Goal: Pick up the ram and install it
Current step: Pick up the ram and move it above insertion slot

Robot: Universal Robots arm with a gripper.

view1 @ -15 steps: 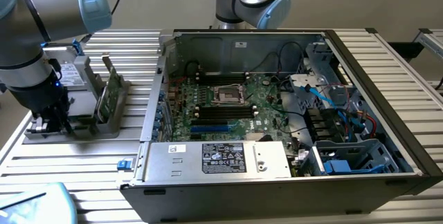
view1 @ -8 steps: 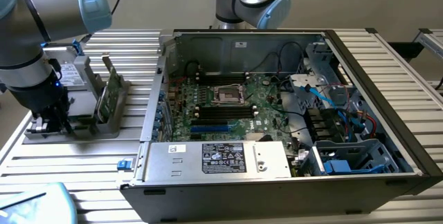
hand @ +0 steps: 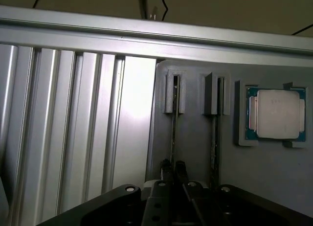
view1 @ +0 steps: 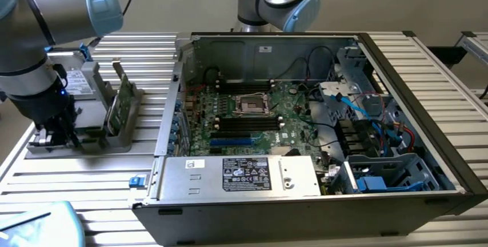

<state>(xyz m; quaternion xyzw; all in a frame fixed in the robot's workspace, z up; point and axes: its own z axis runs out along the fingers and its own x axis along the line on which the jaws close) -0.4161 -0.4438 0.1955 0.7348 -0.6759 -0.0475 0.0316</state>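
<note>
Gripper [view1: 59, 135] is down at the grey holder [view1: 122, 142] on the slatted table [view1: 76, 181], to the exterior view's left of the open PC case [view1: 305, 218].

Wrist view, for your record:
- Gripper [hand: 173, 168] is closed down to approx. the board's thickness, one fingertip [hand: 167, 167] on each side of the ram [hand: 173, 123]. You have hold of it at its near end.
- The ram stands on edge in its slot in the holder, with its far end between two grey posts [hand: 175, 94].
- A 2nd stick [hand: 215, 138] stands on edge in the adjacent slot, apart from the gripper.
- A silver-lidded CPU [hand: 275, 113] lies flat in its pocket, just beside that slot on the side away from the ram.

Inside the case, the motherboard [view1: 282, 134] lies flat, w/ long black slots [view1: 244, 123] near the square socket [view1: 252, 103].
</note>
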